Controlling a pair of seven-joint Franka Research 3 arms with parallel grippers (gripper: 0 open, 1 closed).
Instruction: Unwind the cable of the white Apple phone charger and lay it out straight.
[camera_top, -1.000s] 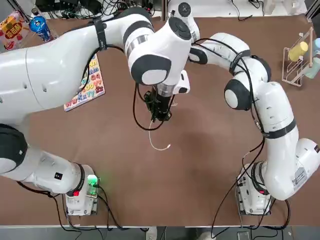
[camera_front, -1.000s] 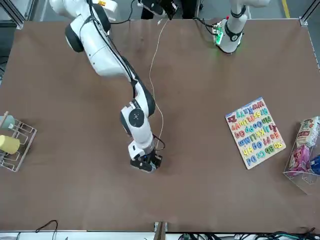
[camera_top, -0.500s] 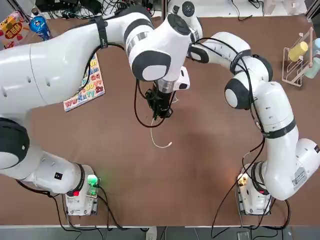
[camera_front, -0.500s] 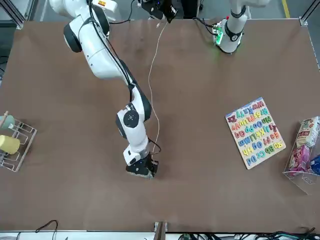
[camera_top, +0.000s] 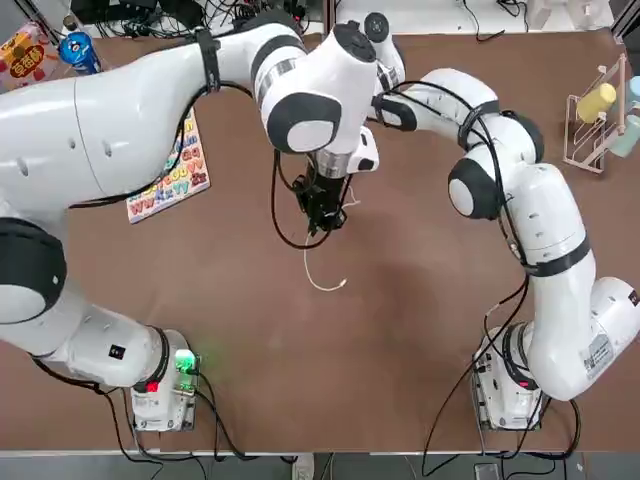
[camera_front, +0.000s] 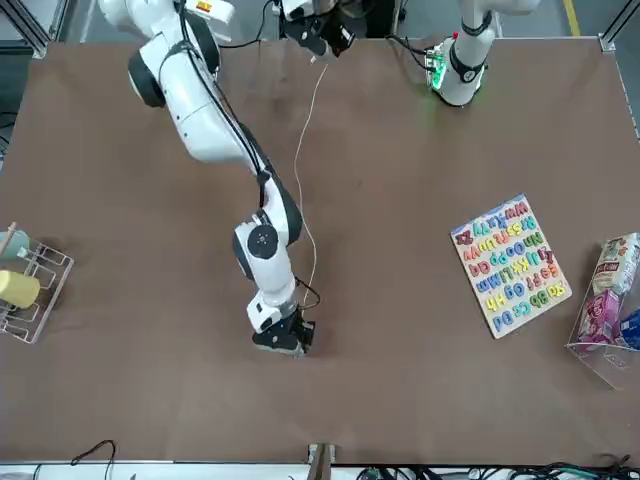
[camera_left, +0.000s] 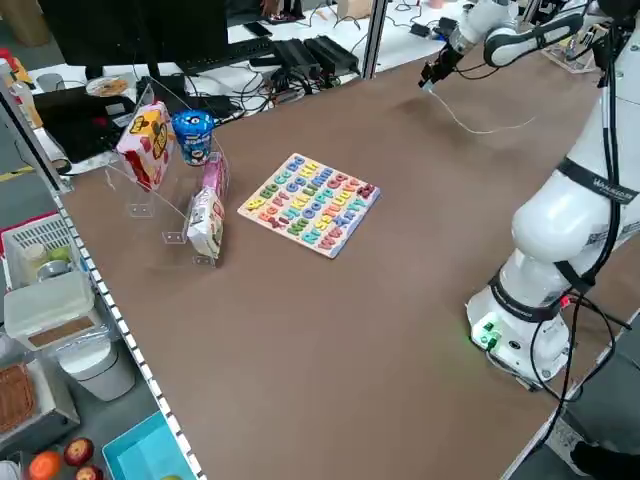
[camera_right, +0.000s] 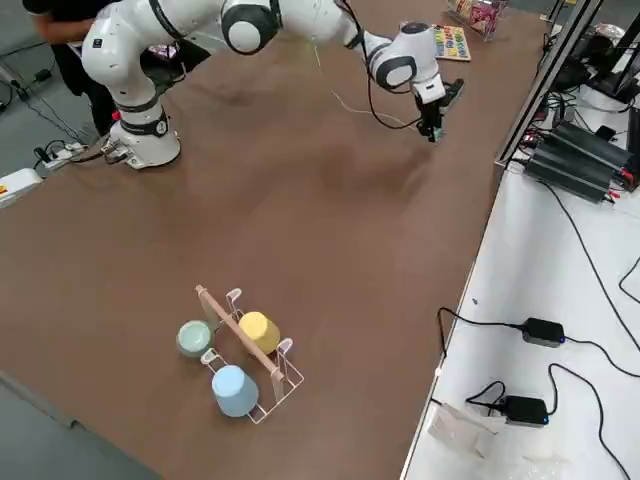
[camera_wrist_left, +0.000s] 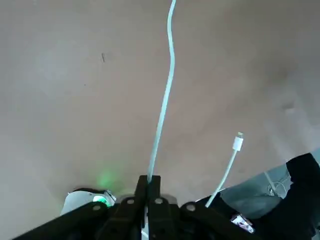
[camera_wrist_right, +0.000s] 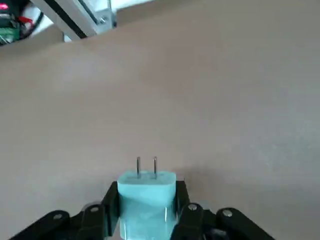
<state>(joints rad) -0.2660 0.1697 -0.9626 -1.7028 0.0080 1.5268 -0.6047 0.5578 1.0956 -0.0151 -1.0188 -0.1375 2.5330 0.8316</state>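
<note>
Cable spans open mid-table between both clamped claws.

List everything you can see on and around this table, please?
cable: one, thin, white, strung between the two grippers, loose tip hanging by the left gripper
charger: one, pale blue-white, prongs outward, held in the right gripper
puzzle board: one, many-coloured letters, robot's left side of the table
snack packs: several, in a clear stand past the board, with a blue can
cup rack: one, wire, holding yellow, green and blue cups, robot's right side
table: one, brown
left gripper: black, raised mid-table, shut on the cable
right gripper: black, far side of the table, shut on the charger
</note>
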